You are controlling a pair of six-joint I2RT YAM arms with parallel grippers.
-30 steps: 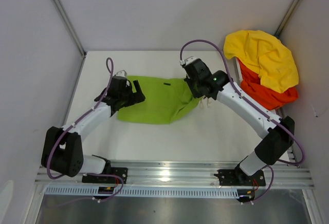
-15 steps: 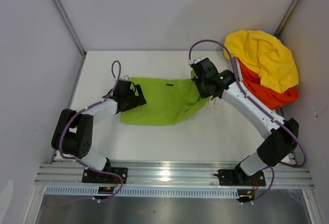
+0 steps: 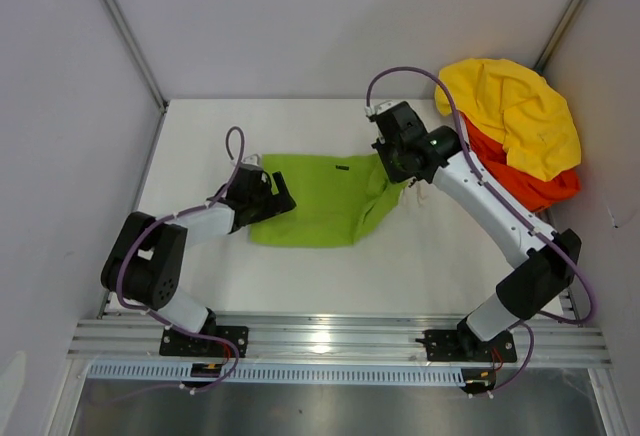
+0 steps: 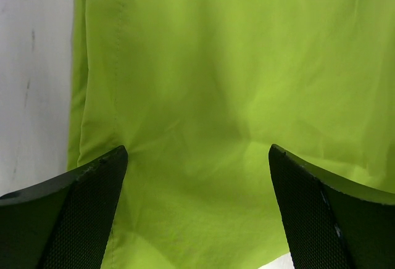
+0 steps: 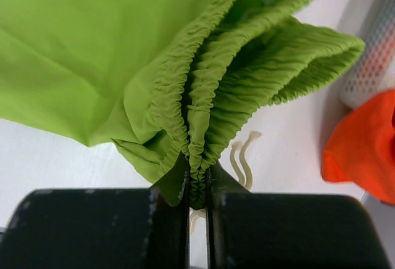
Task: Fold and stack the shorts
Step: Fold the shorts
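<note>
Green shorts (image 3: 320,201) lie mid-frame on the desk (image 3: 300,266). Left end effector (image 4: 197,164) is spread wide over their left edge. Right end effector (image 5: 197,182) pinches their bunched waistband (image 5: 247,53). Orange shorts (image 3: 520,184) sit upper right under yellow cloth (image 3: 515,106).

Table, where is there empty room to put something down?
Bare table lies between the lime-green shorts and the near rail, and behind them toward the back wall. The far right corner is crowded: yellow cloth over orange-red shorts.
</note>
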